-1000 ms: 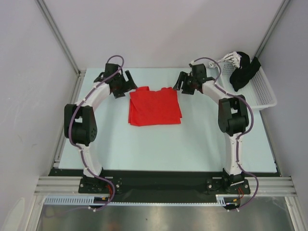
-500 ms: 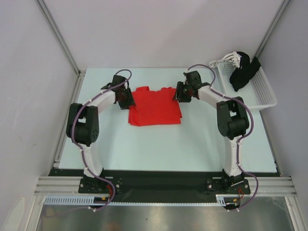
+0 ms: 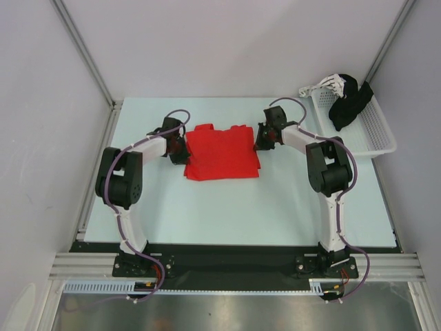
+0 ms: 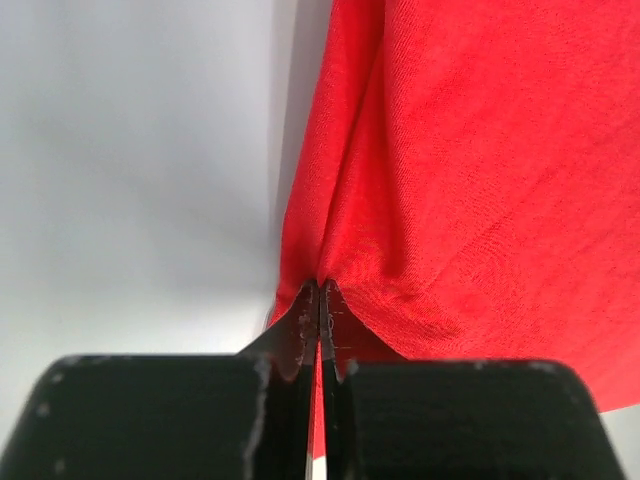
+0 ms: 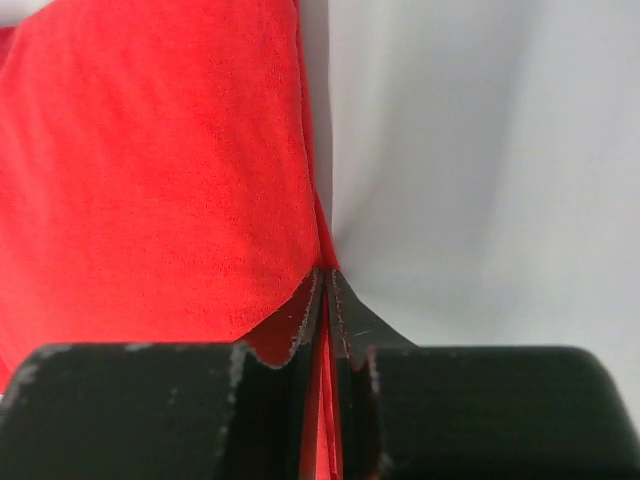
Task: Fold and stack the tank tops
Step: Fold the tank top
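red top nipped at both side edges

the pale bench (image 3: 227, 207) carries one folded red tank top (image 3: 222, 155), lying flat as a rough square just toward 12 o'clock from the bench's middle. a white mesh basket (image 3: 377, 132) stands at the bench's 2 o'clock corner with a black cloth (image 3: 348, 103) draped in it; what that cloth is cannot be told.

the left pincer (image 4: 320, 292) sits at the top's 9 o'clock edge, its jaws closed together on a small peak of red fabric that puckers where they meet. the right pincer (image 5: 325, 280) does the same at the 3 o'clock edge, jaws pressed nearly together with red cloth running down between them.

the fabric looks thin, light and limp. it will likely sag between the two holds and offer no stiffness, and the stacked layers could slide apart or peel open if only the upper ply is caught. the edges are the sensible place to hold it, taking every layer in the bite. how many plies each pincer has is not clear from these views.
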Available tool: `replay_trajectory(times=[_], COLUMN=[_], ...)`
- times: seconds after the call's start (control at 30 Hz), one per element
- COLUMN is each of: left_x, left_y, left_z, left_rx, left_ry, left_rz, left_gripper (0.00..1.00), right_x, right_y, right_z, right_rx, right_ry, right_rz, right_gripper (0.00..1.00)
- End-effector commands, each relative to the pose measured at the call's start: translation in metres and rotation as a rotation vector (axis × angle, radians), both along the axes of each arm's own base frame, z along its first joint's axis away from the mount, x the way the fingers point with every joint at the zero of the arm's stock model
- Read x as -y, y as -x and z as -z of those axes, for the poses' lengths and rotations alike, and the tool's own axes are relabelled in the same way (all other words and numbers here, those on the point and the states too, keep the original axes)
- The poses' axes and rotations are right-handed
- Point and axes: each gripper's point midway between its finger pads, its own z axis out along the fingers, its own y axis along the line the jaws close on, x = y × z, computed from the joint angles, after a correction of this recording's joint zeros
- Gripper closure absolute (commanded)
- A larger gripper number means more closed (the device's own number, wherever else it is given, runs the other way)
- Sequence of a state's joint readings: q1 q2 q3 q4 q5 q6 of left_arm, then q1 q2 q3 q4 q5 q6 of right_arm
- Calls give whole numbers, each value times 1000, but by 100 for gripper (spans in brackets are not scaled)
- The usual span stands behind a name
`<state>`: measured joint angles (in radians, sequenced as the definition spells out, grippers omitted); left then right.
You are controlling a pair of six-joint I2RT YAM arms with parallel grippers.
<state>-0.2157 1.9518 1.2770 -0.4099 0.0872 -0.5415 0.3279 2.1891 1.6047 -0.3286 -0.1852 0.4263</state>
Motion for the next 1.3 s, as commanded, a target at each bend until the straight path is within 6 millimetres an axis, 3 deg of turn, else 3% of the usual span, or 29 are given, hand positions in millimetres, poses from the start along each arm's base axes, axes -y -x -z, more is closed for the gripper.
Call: replay_trajectory(times=[0.0, 0.13, 0.2, 0.23, 0.27, 0.37, 0.43, 0.47, 0.5, 0.53, 0.6, 0.63, 0.67, 0.7, 0.73, 0.77, 0.8, 0.83, 0.87, 0.97, 1.07, 1.13, 1.17, 1.27], left_x=[-13, -17, -18, -18, -19, -30, -37, -39, -43, -45, -45, -41, -32, -27, -17, -13, -17, -13, -13, -20, -20, -14, -12, -12], left_y=[3, 8, 13, 15, 16, 22, 30, 35, 44, 47, 65, 67, 74, 91, 92, 99, 109, 114, 118, 134, 146, 156, 159, 169], left_z=[0, -5, -6, -8, -9, -24, -38, -42, -50, -54, -63, -69, -72, -71, -79, -80, -79, -81, -82, -81, -78, -83, -95, -100], left_rx=[28, 39, 39, 43, 46, 104, 150, 162, 185, 203, 245, 287, 307, 333, 391, 410, 440, 468, 487, 542, 550, 606, 668, 729], left_ry=[-59, -68, -66, -63, -62, -96, -107, -108, -109, -111, -75, -46, 9, 48, 87, 95, 76, 72, 66, 36, 56, 104, 125, 142], left_rz=[-23, -40, -44, -47, -47, -81, -106, -109, -119, -128, -127, -121, -90, -59, -21, -2, -2, 19, 28, 38, 52, 100, 115, 138], left_gripper=[100, 100, 99, 95, 84, 51, 29, 27, 25, 23, 22, 22, 21, 20, 17, 16, 14, 5, 0, 0, 0, 0, 0, 0], right_x=[2, 2, 2, 2, 5, 13, 25, 29, 35, 45, 54, 64, 68, 71, 76, 84, 88, 94, 104, 122, 128, 126, 126, 125], right_y=[-12, -16, -16, -15, -16, -8, 7, 7, 13, 30, 44, 66, 74, 82, 95, 113, 122, 136, 150, 180, 199, 213, 217, 223], right_z=[-8, -16, -26, -29, -44, -57, -72, -82, -115, -98, -114, -122, -125, -131, -158, -135, -139, -154, -138, -130, -130, -112, -117, -119], right_rx=[39, 55, 65, 71, 101, 138, 173, 216, 288, 260, 330, 364, 394, 427, 504, 480, 508, 568, 558, 609, 668, 657, 688, 717], right_ry=[11, 1, -2, -1, -3, 4, -5, -23, -49, -39, -58, -58, -61, -68, -91, -77, -81, -95, -69, -46, -57, -69, -86, -111], right_rz=[23, 27, 24, 24, 33, 48, 67, 73, 83, 90, 96, 94, 96, 102, 111, 127, 134, 145, 175, 210, 219, 190, 191, 187], right_gripper=[91, 92, 87, 77, 73, 61, 48, 43, 40, 35, 32, 30, 29, 29, 29, 28, 28, 27, 27, 25, 24, 23, 23, 20])
